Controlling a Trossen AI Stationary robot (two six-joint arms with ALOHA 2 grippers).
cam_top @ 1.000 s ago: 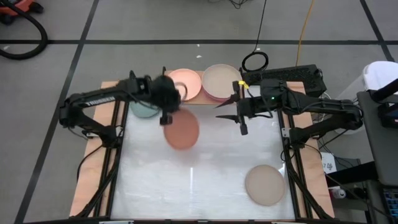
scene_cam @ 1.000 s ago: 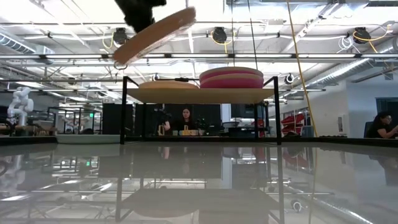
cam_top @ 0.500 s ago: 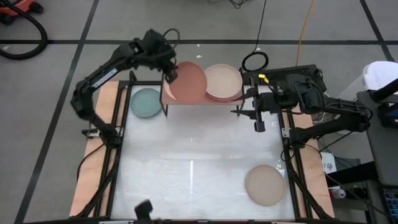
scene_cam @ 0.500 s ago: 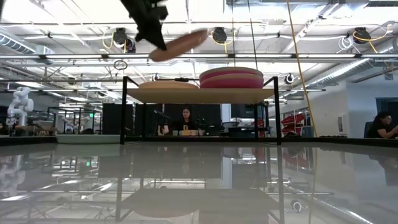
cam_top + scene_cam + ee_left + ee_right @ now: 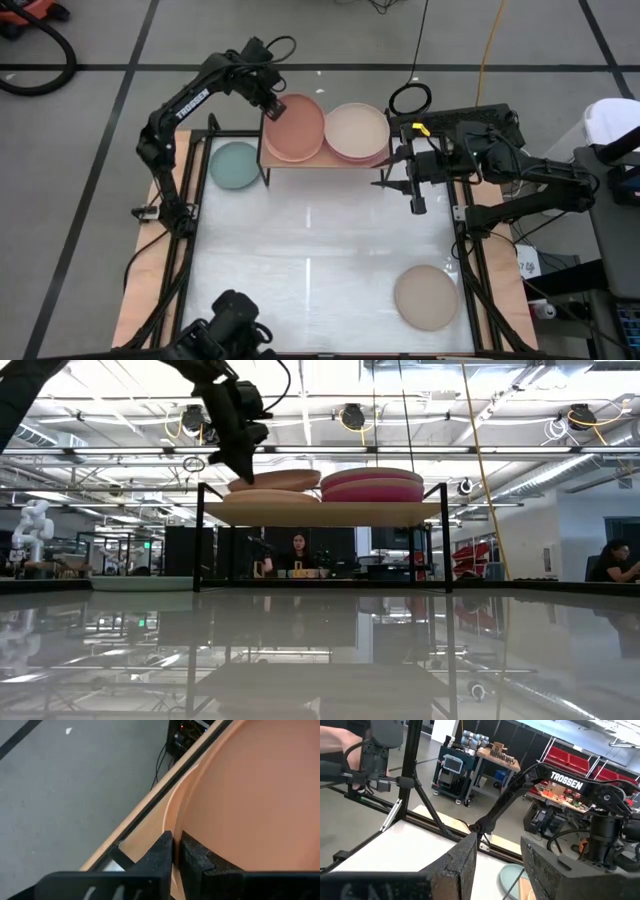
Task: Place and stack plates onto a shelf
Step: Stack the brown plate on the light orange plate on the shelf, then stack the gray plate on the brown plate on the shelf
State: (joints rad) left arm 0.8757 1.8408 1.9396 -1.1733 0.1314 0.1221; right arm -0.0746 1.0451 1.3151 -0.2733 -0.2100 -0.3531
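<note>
High view: the left gripper [image 5: 272, 104] pinches the rim of a peach plate [image 5: 297, 128] lying nearly flat, face up, over the shelf's [image 5: 271, 161] left half; being round, it has no long axis, and the low view shows it slightly tilted atop another plate [image 5: 262, 497] there. The shelf's right half carries a stack [image 5: 357, 132], beige on top with magenta beneath, exact count unclear. One teal plate [image 5: 235, 165] and one beige plate [image 5: 427, 297] lie on the table [image 5: 310, 270], while the right gripper [image 5: 398, 183] hovers beside the shelf, fingers apart and empty.
</note>
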